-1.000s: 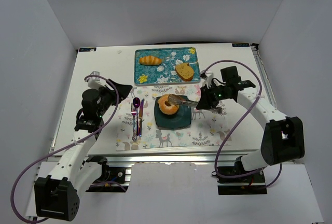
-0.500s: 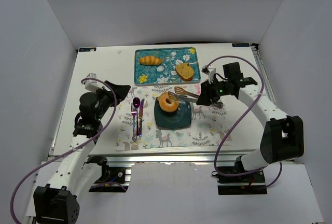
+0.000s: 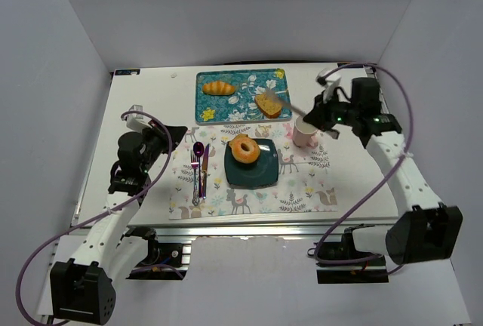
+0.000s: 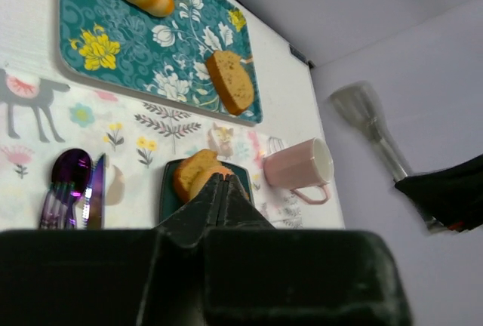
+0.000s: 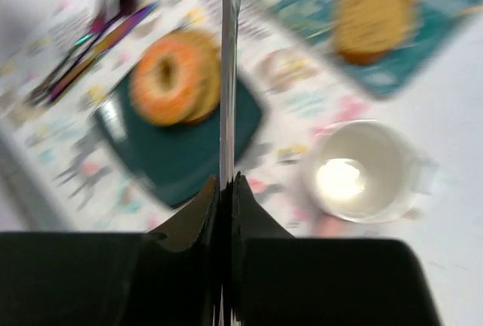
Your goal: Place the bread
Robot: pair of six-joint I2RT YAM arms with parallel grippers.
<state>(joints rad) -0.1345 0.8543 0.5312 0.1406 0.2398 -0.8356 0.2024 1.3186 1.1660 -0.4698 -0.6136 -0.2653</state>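
Orange-brown bagel [image 3: 244, 149], dark teal plate [image 3: 260, 176], pink mug [image 3: 303, 135], floral teal tray [image 3: 241, 100].

A golden-brown bagel [image 3: 244, 149] lies flat, hole upward, on a square dark-teal plate [image 3: 262, 176]. It sits toward the plate's far-left corner, close to the far edge. The bagel looks whole, with an orange crust ringing a paler centre.

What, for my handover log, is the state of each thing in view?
Round golden bagel: lying on the dark teal square plate.
Pink ceramic mug: upright, empty.
Metal tongs: closed, empty, gripped by right gripper.
Left gripper: shut, empty.
Croissant, brown bread slice: lying on floral teal tray.
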